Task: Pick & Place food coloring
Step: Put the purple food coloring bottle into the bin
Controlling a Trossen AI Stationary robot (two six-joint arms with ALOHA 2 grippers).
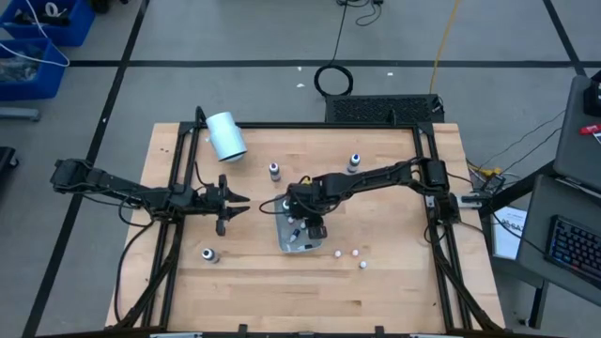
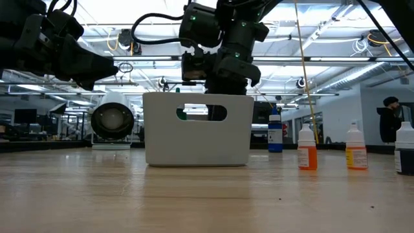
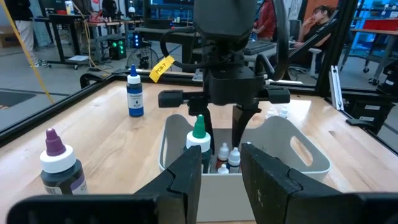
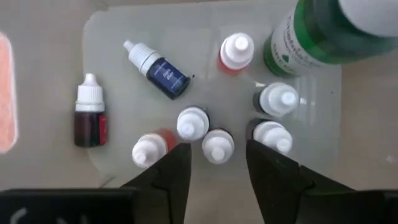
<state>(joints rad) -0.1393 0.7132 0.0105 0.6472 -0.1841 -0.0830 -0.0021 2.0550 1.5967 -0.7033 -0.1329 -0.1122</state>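
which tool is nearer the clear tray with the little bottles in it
Right. The right tool hangs directly over the clear tray, open above the bottles. The left tool sits off to the tray's side, above bare table.

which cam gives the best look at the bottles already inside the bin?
Right wrist view: it looks straight down into the bin, with the small bottles and green bottle countable. Left wrist shows only a few tops past the green-capped bottle. Low view shows just the bin wall; high view has the right gripper covering them.
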